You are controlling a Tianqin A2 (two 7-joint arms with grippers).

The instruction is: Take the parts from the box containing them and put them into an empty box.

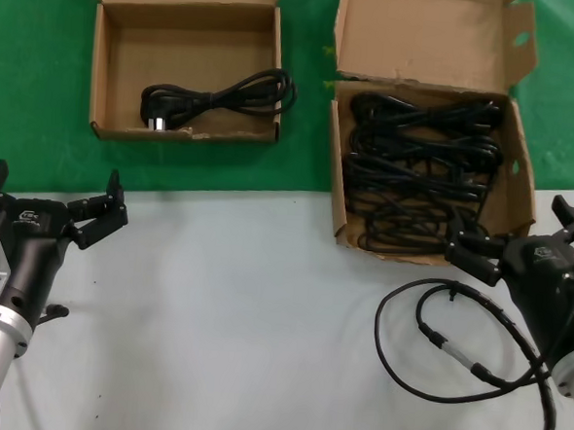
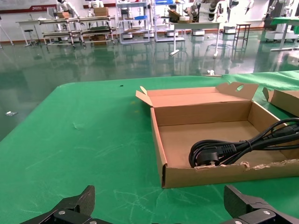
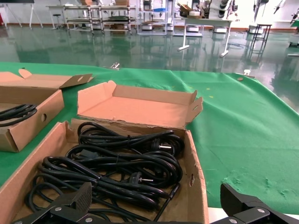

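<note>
- Grippers first: left gripper (image 1: 54, 204) is parked at the robot's left well above the grey table (image 1: 242, 319), fingers spread wide, nothing between them.
- Left wrist view confirms it: both fingertips (image 2: 77, 201) sit far apart at the frame edge, and the smaller box lies ahead with green cloth in between.
- Right gripper (image 1: 520, 229) hovers at the near edge of the larger box (image 1: 337, 169), jaws wide apart, holding nothing.
- Right wrist view: fingers (image 3: 74, 200) splayed above the near end of the cord pile, no contact visible.
- Power cords (image 1: 421, 170), black looped bundles, fill the larger box, stacked across its width; plug prongs show in the right wrist view (image 3: 161, 146).
- Larger box's tall lid flap (image 1: 425, 33) stands open at the far side, with oval notches along its right edge.
- Smaller box (image 1: 105, 77) sits to the left on the green cloth (image 1: 42, 83), well apart from the larger one, short flap folded back.
- One cord (image 1: 221, 96) already lies in the smaller box, near its front wall, plug end toward the left.
- Thin black cable (image 1: 435, 341) with a metal connector loops on the grey table just in front of the larger box, beside the right arm.
</note>
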